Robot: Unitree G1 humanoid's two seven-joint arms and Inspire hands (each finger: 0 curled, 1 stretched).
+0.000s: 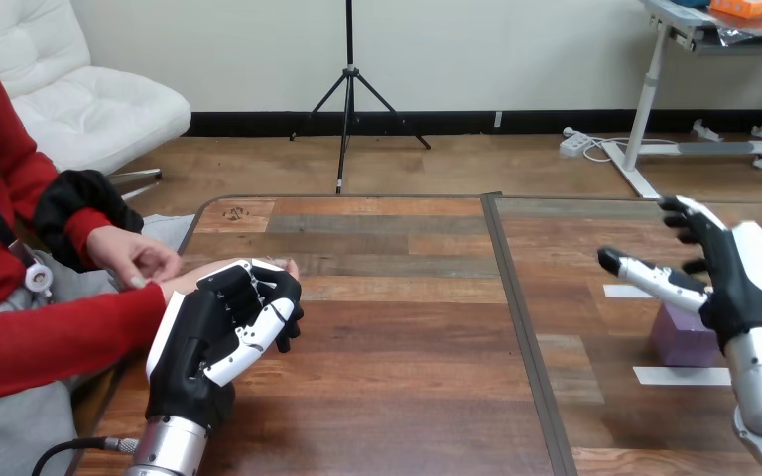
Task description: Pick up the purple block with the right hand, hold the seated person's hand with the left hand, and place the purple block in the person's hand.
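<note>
The robot's left hand (220, 332), black with white shells, is at the left edge of the brown wooden desk (407, 337). Its fingers are curled on nothing, in front of the person's hand (187, 282) that comes out of the long red sleeve low at the view's left. This hand is behind the robot's fingers, and only its fingertips come out beyond them, towards the middle of the desk. The grip is narrow and empty. The person's other hand (131, 253) is a little higher and more to the left, just beside the first one, with its fingers bent loosely; it holds nothing that I can see.

The robot's right hand (729, 278) is at the right side of the desk, well apart from the left one. It is wide open: the thumb points to the left and the fingers stretch away up the view, and there is nothing between them. The small purple block (680, 339) stands on the desk directly below this hand, and its right part is hidden behind the palm. I cannot tell if the palm touches the block; the fingers and the thumb are not closed on it. The block is between two strips of white tape (683, 376) that are stuck flat on the desk, one nearer to the robot and one farther
</note>
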